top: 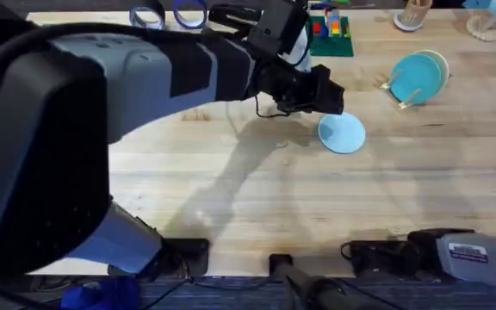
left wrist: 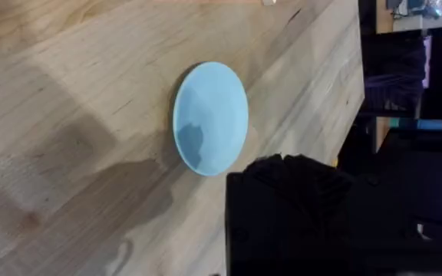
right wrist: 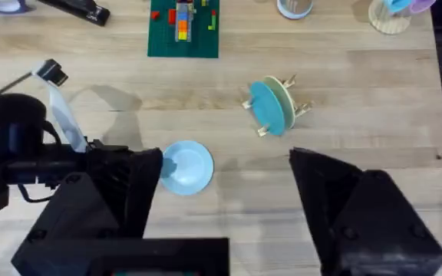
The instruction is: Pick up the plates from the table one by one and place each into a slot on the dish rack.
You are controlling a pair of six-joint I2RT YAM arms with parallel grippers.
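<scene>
Partly hidden (by arm): blue plate (top: pixel 343 134).

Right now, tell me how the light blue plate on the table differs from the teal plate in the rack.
The light blue plate lies flat on the table; the teal plate stands on edge in the dish rack. The light blue plate is paler; the teal plate is darker. The light blue plate lies alone, with the left pincer beside it; the teal plate has a cream plate right behind it. Both are small and round.
</scene>
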